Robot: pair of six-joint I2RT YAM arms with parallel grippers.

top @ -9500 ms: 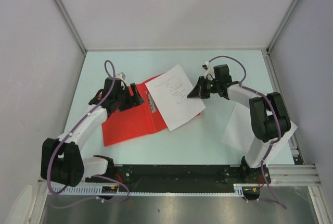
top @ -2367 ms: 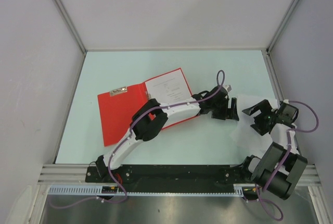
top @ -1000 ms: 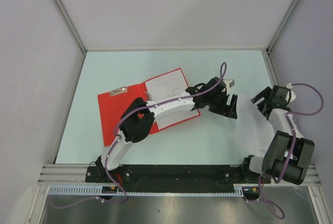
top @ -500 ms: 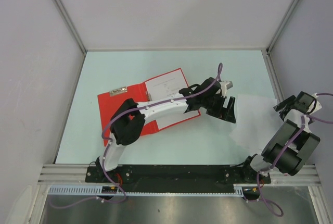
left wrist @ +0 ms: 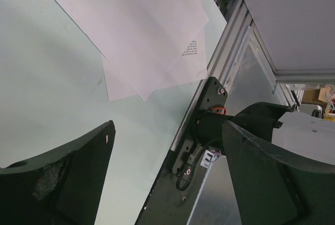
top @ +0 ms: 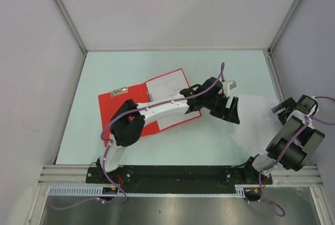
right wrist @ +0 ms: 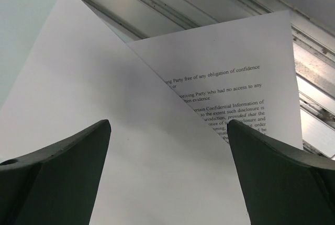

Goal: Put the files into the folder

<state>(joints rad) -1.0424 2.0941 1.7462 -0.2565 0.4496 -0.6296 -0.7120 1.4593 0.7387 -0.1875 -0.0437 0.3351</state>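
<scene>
The red folder (top: 118, 115) lies open on the left half of the table, with one printed sheet (top: 168, 88) on its right half. My left arm reaches across it. The left gripper (top: 232, 112) stands open just left of the loose files (top: 256, 123), a fan of white sheets on the right of the table. From the left wrist these files (left wrist: 146, 31) lie ahead of the left gripper (left wrist: 167, 146), which holds nothing. My right gripper (top: 284, 107) is open over the files' right edge. Below the right gripper (right wrist: 167, 146), a blank sheet (right wrist: 104, 104) overlaps a printed one (right wrist: 235, 73).
Aluminium frame rails run along the table's right side (top: 277, 76) and near edge (top: 183, 171). The right arm's black base plate (left wrist: 207, 115) sits on the near rail, close to the files. White walls enclose the table on three sides.
My right gripper has swung from the white sheet over the folder out toward the right edge of the table. The left gripper has moved from over the folder to beside the files.
</scene>
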